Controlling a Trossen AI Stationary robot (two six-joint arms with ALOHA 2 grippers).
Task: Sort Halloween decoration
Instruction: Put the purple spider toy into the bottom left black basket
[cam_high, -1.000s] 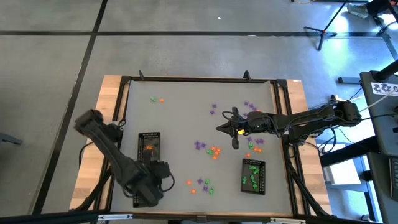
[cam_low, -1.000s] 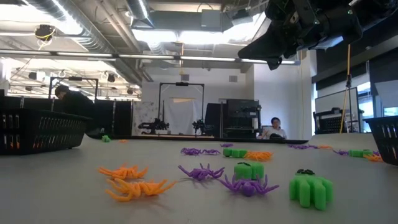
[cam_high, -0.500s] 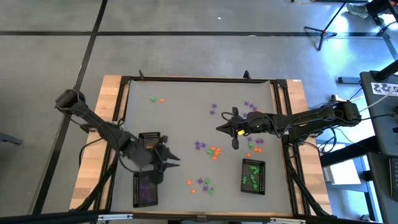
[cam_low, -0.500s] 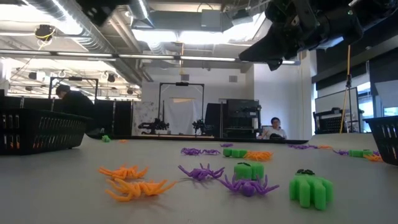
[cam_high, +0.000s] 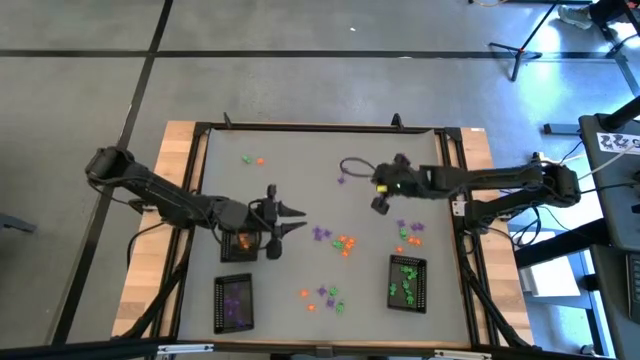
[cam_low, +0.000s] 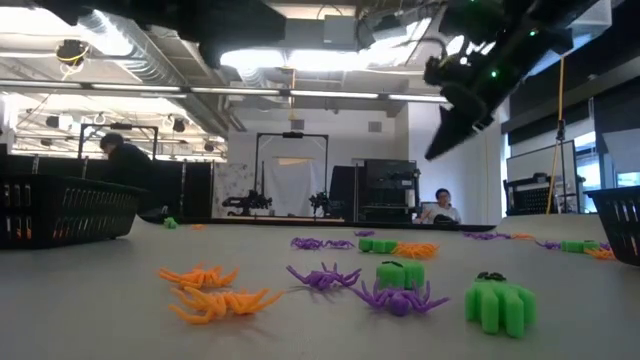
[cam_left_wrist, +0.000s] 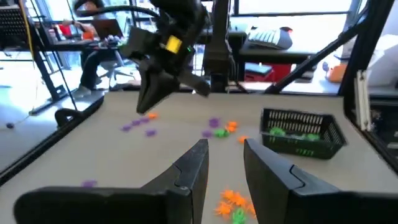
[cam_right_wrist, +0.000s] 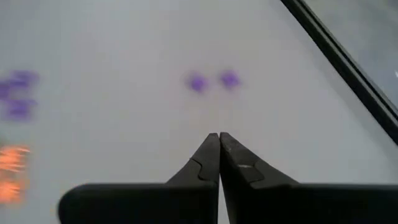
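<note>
No readable text is showing in any view. No brands or numbers are showing either.

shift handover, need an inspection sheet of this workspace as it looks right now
Surface: grey tabletop in a black frame.
Job's things: tiny orange, purple and green plastic trinkets scattered at mid-table; some lie in three black mesh trays.
Clutter: nothing seen.
Grippers: left gripper open, empty, beside the orange tray; right gripper shut, empty, above bare tabletop near two purple pieces.
Cables: a dark loop by the right arm.
Surroundings: seated person, equipment racks behind.
</note>
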